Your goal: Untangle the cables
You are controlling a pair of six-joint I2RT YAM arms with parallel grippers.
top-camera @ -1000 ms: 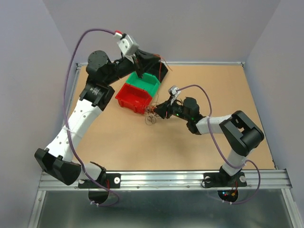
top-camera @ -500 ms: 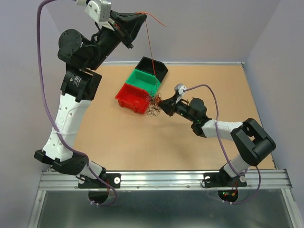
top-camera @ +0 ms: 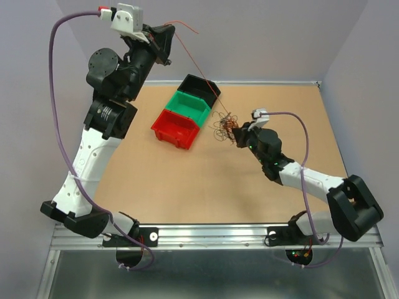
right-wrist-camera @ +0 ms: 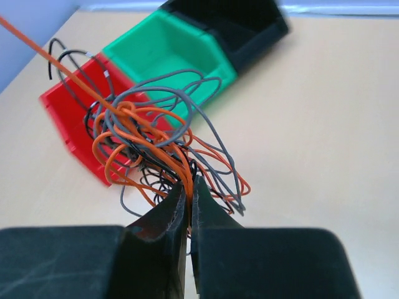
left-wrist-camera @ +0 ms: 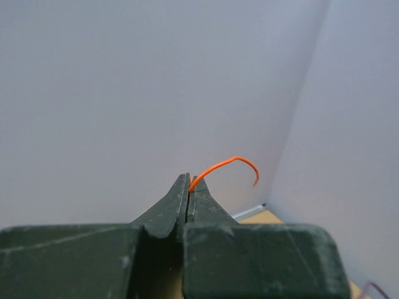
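Two pinches on the cables [right-wrist-camera: 163, 156]
The left gripper [left-wrist-camera: 188, 180] nips one orange wire [left-wrist-camera: 227, 162]; the right gripper [right-wrist-camera: 189, 187] nips the bunch. Wires look light and bendy, so hold loose ends.

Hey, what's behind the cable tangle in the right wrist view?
The red bin, green bin and black bin, in a row. The cables hide much of the red bin's inside.

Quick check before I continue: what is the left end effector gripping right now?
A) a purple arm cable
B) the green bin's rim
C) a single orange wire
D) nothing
C: the left end effector is shut on one orange wire, which runs straight down to the cable bundle.
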